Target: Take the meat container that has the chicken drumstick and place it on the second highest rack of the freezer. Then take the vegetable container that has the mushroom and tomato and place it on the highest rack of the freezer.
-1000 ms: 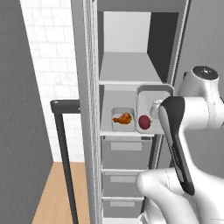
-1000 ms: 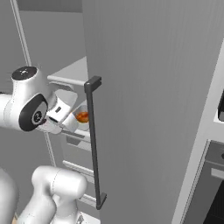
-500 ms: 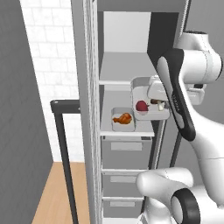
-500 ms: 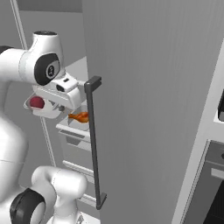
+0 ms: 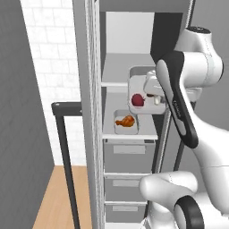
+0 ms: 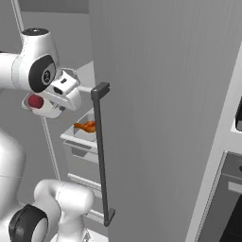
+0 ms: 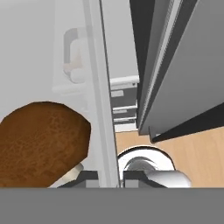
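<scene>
My gripper (image 5: 155, 92) is shut on the rim of the vegetable container (image 5: 137, 82), a pale grey tray held in the air at the level of the freezer's (image 5: 129, 53) upper shelf (image 5: 114, 83). The tomato (image 5: 137, 100) lies in it, a dark-red ball, also visible as the tomato (image 6: 34, 101) under my gripper (image 6: 62, 92). In the hand view the tray wall (image 7: 102, 109) runs between my fingertips (image 7: 90, 176), with the brown mushroom (image 7: 41, 144) lying to its left. The meat container (image 5: 127, 128) with the chicken drumstick (image 5: 125, 120) rests on the lower shelf.
Grey drawers (image 5: 129, 156) stack below the shelves. The open freezer door (image 6: 156, 94) with its long dark bar handle (image 6: 100, 151) stands close on the right of the arm. A black-glass oven (image 6: 231, 198) sits at far right. Wooden floor (image 5: 56, 197) lies below.
The arm has lifted the vegetable container from beside the lower shelf up to the upper shelf's height. The meat container has stayed put.
</scene>
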You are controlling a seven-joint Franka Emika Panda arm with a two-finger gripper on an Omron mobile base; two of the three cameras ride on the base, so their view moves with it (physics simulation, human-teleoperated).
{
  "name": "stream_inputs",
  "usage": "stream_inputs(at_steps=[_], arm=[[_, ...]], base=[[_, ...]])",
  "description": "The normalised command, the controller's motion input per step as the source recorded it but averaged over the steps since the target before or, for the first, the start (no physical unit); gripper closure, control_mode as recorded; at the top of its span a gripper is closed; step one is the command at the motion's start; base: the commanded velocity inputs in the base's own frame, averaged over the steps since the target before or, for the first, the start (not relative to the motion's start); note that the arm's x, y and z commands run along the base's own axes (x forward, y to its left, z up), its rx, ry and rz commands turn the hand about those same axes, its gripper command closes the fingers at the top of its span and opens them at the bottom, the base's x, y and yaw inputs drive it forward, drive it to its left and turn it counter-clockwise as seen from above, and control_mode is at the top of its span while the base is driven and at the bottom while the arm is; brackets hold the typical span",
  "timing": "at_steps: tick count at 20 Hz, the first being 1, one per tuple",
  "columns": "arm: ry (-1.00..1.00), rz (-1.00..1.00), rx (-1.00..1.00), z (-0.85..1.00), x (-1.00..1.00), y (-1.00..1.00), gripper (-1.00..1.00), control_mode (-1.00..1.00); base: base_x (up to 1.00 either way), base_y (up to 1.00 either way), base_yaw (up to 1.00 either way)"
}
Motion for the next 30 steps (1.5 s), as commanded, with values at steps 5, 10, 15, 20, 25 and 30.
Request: stream_inputs(at_steps=[5, 10, 15, 20, 25, 30], arm=[[-0.08, -0.02, 0.00, 0.30, 0.58, 0.01, 1.00, -1.00], [0.00, -0.09, 0.00, 0.20, 0.66, 0.00, 1.00, -1.00], [-0.02, -0.11, -0.02, 0.01, 0.72, 0.00, 1.00, -1.00], [0.00, -0.08, -0.02, -0.07, 0.75, 0.00, 1.00, -1.00], [0.00, -0.05, 0.00, 0.00, 0.77, 0.00, 1.00, -1.00], [0.00, -0.08, 0.00, -0.15, 0.62, 0.00, 1.00, -1.00]], base=[[0.00, 0.00, 0.00], [0.00, 0.00, 0.00], [0.00, 0.00, 0.00], [0.00, 0.00, 0.00], [0.00, 0.00, 0.00], [0.00, 0.00, 0.00]])
